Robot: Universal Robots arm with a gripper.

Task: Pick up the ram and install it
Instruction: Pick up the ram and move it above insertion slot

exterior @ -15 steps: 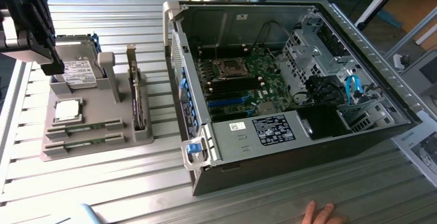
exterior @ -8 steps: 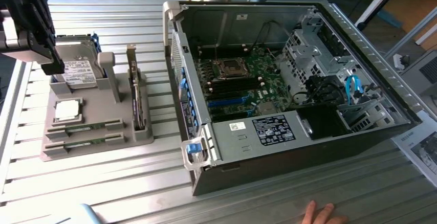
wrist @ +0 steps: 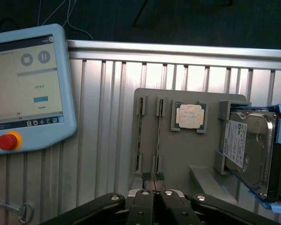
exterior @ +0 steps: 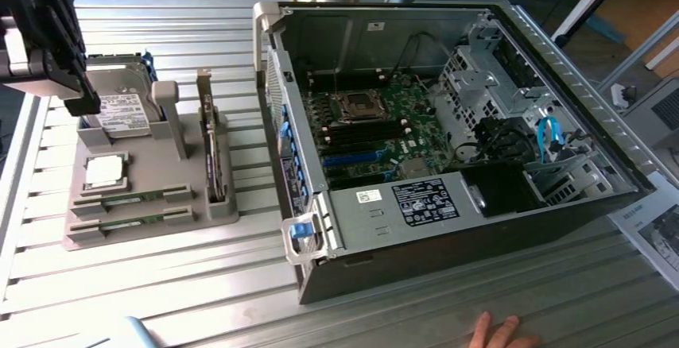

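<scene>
Barely begun: the ram (wrist: 157, 136) lies in its holder (wrist: 187, 152), not yet gripped; the end effector (wrist: 153, 179) hovers nearby, closed and empty.

No wording is legible anywhere; all print too small.
- Exterior view, upper left: white label (exterior: 122, 114) on hard drive (exterior: 114, 74).
- Lower centre: black label (exterior: 424, 203) and small white sticker (exterior: 367, 196) on power supply (exterior: 366, 219).
- Right edge: printed sheet (exterior: 660, 233).
- Wrist view: pendant screen (wrist: 25, 77), two round button icons, text unreadable.
</scene>
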